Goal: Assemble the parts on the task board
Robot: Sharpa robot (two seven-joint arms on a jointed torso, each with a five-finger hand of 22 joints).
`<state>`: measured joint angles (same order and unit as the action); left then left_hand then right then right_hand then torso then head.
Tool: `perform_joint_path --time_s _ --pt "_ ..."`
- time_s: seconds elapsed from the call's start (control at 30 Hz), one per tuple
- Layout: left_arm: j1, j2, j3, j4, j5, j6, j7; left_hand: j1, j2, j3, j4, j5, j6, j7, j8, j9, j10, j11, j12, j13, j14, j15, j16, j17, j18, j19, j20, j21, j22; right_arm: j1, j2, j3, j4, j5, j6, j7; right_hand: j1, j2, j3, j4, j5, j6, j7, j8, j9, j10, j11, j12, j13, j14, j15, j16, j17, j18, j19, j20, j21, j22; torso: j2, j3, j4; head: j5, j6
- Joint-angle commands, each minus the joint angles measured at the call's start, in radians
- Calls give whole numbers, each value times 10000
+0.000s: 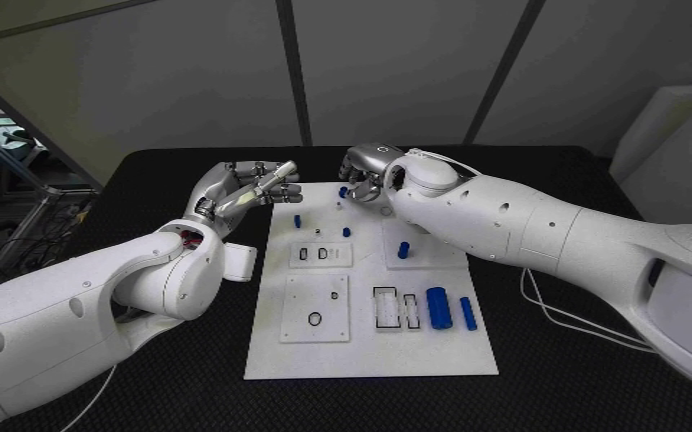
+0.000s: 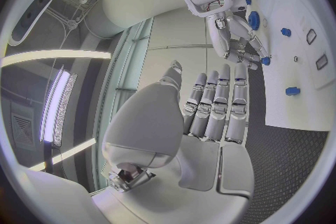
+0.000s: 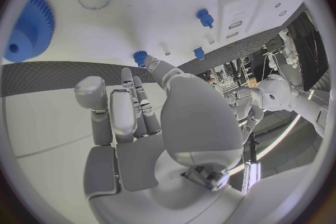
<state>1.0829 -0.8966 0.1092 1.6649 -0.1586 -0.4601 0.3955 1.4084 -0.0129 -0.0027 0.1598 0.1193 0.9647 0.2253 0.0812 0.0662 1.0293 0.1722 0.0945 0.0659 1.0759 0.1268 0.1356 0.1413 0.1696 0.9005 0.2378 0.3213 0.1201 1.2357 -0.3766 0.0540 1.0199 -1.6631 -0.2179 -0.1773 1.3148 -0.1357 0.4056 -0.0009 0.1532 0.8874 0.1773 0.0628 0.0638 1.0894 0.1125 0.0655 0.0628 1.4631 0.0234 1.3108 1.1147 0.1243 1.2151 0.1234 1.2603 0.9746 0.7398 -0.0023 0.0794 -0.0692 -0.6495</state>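
Observation:
The white task board point(image 1: 368, 352) lies in the middle of the black table. My left hand point(image 1: 253, 190) hovers at its far left corner, fingers point(image 2: 217, 106) stretched out side by side and holding nothing. Over the board's far edge is my right hand point(image 1: 372, 172), also visible as the right hand point(image 2: 234, 39) in the left wrist view. Its thumb tip touches a small blue part point(image 3: 140, 58) standing there, while the other fingers stay apart from it. A blue gear point(image 3: 28, 28) lies flat on the board beside that hand.
Blue pegs point(image 1: 297, 221) point(image 1: 404, 248) stand on the board's far half. Two blue cylinders point(image 1: 438, 308) point(image 1: 469, 313) lie at its near right, beside rectangular slots point(image 1: 387, 307). A ring recess point(image 1: 315, 318) sits at the near left. Cables point(image 1: 555, 312) trail on the table to the right.

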Motion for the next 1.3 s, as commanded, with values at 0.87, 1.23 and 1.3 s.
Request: perform_joint_path --time_s 0.87,1.23,1.3 --pt "5 5 3 -61 -48 246 -17 -29 -12 -87 16 -58 -22 55 -43 -13 -30 64 -54 8 -30 57 -78 15 121 71 15 13 -11 113 -3790 520 2864 2786 599 -512 722 -185 -2835 1415 946 -20 -307 668 114 2536 -581 9268 8921 669 -416 1514 2283 -408 1100 -328 985 1793 -94 71 -267 -72 258" --pt "0 39 3 -94 -48 254 -21 -29 -12 -87 16 -58 -22 55 -43 -13 -30 64 -54 8 -30 57 -78 15 121 71 15 13 -11 110 -3253 522 2157 2483 1240 -516 1092 -144 -3134 1905 920 -371 -232 876 86 2969 -495 11372 11235 714 -344 1727 2640 -438 1195 -251 1114 2030 -78 63 -233 -94 220" --pt "0 42 3 -98 -48 255 -23 -29 -12 -87 16 -58 -22 55 -43 -13 -30 64 -54 8 -30 57 -78 15 121 71 15 13 -11 109 -3181 522 2085 2449 1345 -510 1127 -150 -3149 1919 911 -403 -234 882 83 2997 -494 11475 11348 711 -342 1725 2633 -435 1182 -247 1107 2017 -83 62 -249 -81 196"
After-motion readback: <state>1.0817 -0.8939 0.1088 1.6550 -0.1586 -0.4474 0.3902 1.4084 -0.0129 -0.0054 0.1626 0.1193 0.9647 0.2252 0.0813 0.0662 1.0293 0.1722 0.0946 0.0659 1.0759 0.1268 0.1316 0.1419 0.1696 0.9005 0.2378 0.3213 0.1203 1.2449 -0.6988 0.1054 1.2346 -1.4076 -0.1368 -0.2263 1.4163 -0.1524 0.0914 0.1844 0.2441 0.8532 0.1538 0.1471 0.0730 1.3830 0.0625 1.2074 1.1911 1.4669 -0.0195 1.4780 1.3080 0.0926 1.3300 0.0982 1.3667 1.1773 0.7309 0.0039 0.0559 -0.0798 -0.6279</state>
